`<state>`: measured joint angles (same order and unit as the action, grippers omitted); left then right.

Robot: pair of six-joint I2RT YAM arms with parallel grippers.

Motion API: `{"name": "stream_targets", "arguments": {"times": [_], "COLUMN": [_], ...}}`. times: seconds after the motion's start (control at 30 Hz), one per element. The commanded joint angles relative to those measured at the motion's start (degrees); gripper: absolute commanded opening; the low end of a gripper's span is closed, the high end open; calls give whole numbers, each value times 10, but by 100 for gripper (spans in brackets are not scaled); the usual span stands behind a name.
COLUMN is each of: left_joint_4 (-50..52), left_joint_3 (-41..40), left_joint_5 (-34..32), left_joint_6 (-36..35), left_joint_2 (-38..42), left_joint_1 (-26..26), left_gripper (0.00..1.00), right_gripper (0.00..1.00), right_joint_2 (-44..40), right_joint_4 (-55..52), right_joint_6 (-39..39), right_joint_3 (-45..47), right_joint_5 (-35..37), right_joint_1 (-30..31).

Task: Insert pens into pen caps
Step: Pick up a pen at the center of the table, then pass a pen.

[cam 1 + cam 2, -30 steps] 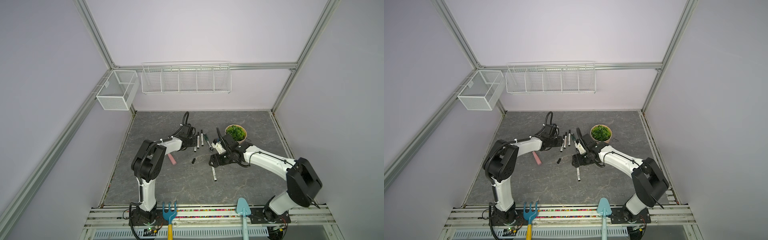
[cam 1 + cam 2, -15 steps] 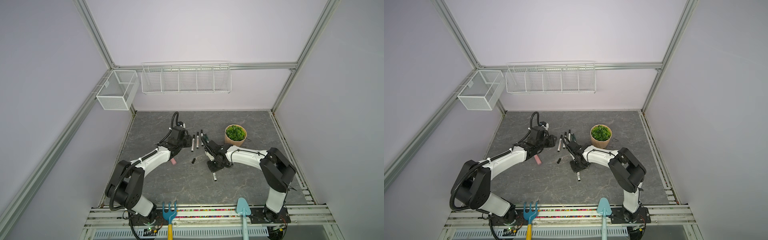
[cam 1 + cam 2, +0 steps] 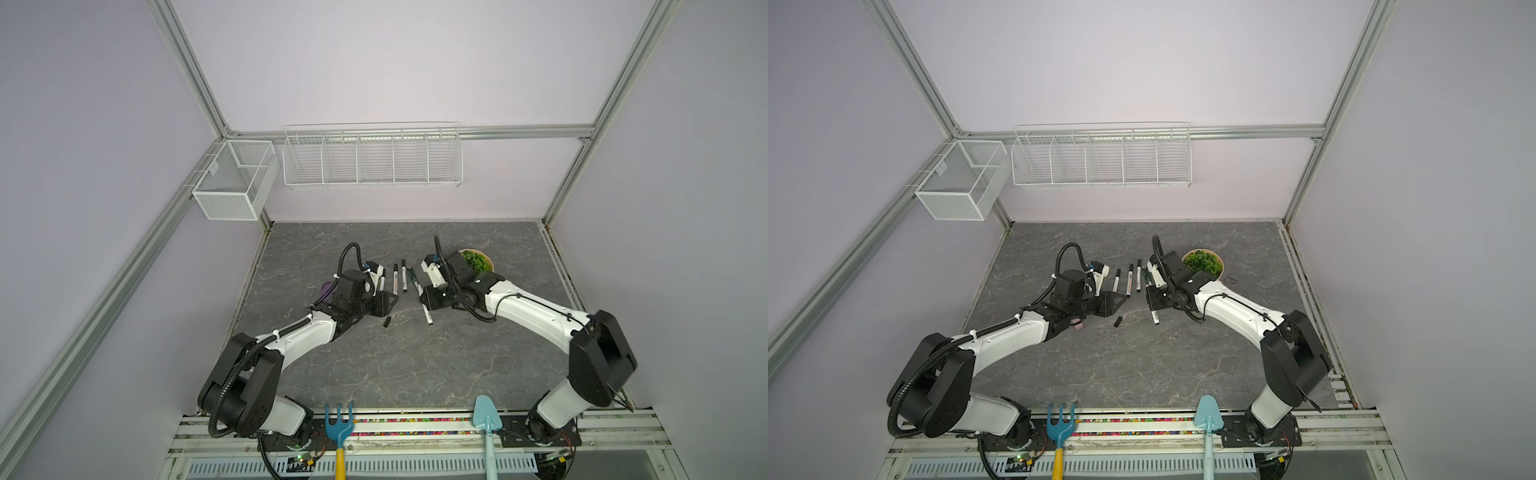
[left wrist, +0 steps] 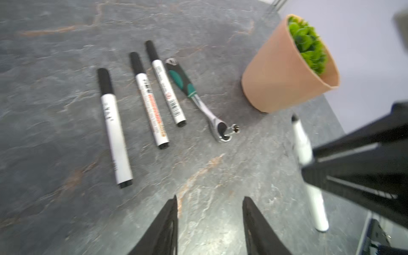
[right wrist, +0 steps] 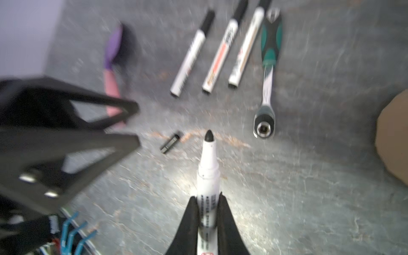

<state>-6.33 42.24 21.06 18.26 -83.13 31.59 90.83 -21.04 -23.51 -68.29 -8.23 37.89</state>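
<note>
**One pen in grip, its cap loose on the slab**

- Uncapped pen (image 5: 208, 167): white barrel, bare black tip. Clamped at mid-barrel by the right gripper (image 5: 207, 197), whose fingers press its two sides. In the right wrist view the tip shows between the loose cap (image 5: 170, 142) and the socket head of the ratchet wrench (image 5: 268, 72). The barrel is clear of the table (image 3: 374, 365).
- Loose cap: short black cylinder lying flat. It is off the wrench's socket end, apart from the held pen and touching nothing.
- Three capped pens (image 4: 150, 101): in a row just beside the wrench, roughly parallel to its green handle, on the side away from the plant pot (image 4: 280, 72). Looks like they are done.
- Left gripper (image 4: 209, 198): fingers apart with nothing between them. In a top view it sits just beside the cap (image 3: 387, 321), across from the wrench head.
- Purple-and-pink tool (image 5: 111, 66): lies well beyond the pen row from the wrench and has no part in this.

Step in hand, as I read it: last pen secured, cap not yet picked up.

Next move calls for the left gripper to go to the held pen, leaving the cap on the table. A later grasp of the cap should pinch across its sides and leave the open mouth free. The cap is small and round, so it is likely to roll if nudged. After that, cap mouth and pen tip must be lined up on one axis before pushing together.
</note>
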Motion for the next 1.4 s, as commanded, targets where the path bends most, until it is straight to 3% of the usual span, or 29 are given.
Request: {"name": "stream_targets", "arguments": {"times": [0.0, 0.17, 0.37, 0.5, 0.97, 1.17, 1.37], "left_joint_4": [-25, -28, -31, -53, 68, 12, -41], "left_joint_3": [25, 51, 76, 89, 105, 110, 137], "left_joint_5": [78, 132, 147, 166, 204, 217, 220], "left_joint_6": [-30, -36, -25, -8, -74, -42, -6], "left_joint_2": [9, 6, 4, -11, 20, 14, -41], "left_joint_1": [16, 21, 22, 22, 22, 23, 23], "left_gripper": [49, 53, 54, 49, 50, 51, 50], "right_gripper": [7, 7, 7, 7, 7, 7, 7], "right_joint_2": [-24, -34, -36, -40, -39, -42, -52], "right_joint_4": [105, 169, 173, 169, 184, 179, 175], "right_joint_6": [-56, -92, -97, -95, -90, -88, -86], "right_joint_3": [15, 21, 20, 23, 23, 24, 24], "right_joint_5": [-58, -74, -83, -81, -65, -64, -62], "right_joint_1": [-10, -12, -12, -13, -27, -27, -27]}}
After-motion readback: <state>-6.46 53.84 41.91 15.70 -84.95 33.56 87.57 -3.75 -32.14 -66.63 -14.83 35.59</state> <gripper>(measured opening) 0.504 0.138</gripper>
